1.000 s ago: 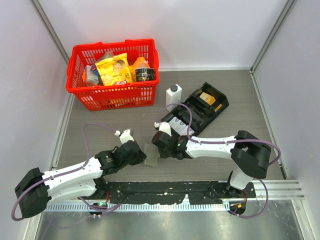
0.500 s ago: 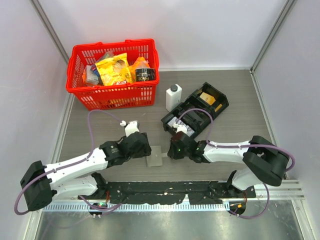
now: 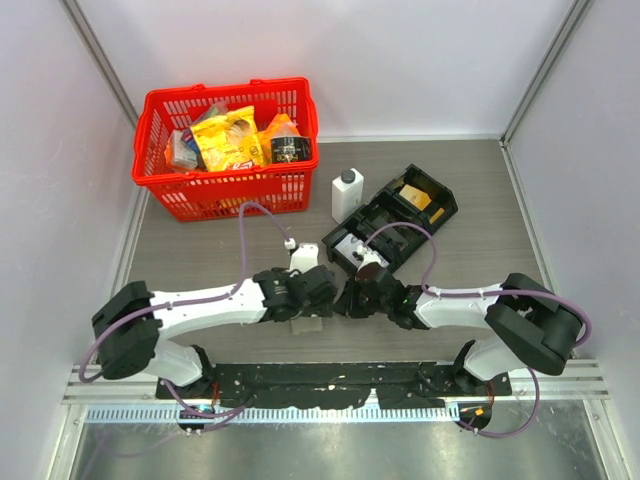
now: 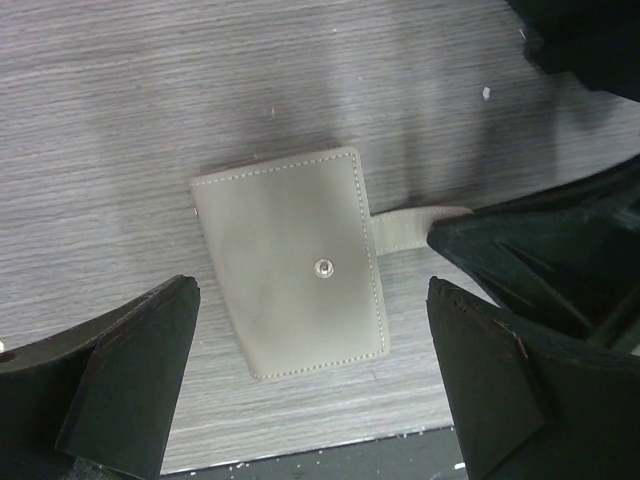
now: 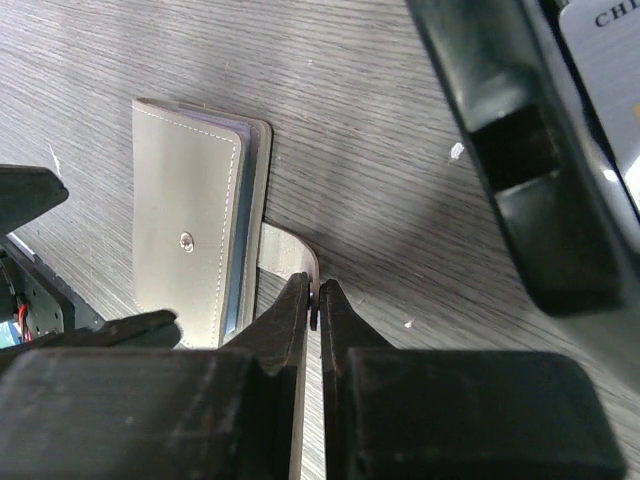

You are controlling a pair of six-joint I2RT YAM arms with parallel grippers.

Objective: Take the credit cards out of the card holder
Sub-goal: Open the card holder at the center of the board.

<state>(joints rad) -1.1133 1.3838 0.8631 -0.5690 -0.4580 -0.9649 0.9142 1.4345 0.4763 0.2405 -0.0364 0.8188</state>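
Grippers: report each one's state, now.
Left gripper: open over the card holder, holding nothing.
Right gripper: shut on the strap of the card holder.

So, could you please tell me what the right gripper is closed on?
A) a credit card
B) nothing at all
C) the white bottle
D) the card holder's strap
D: in the right wrist view the right gripper pinches the strap that sticks out from the side of the closed card holder.
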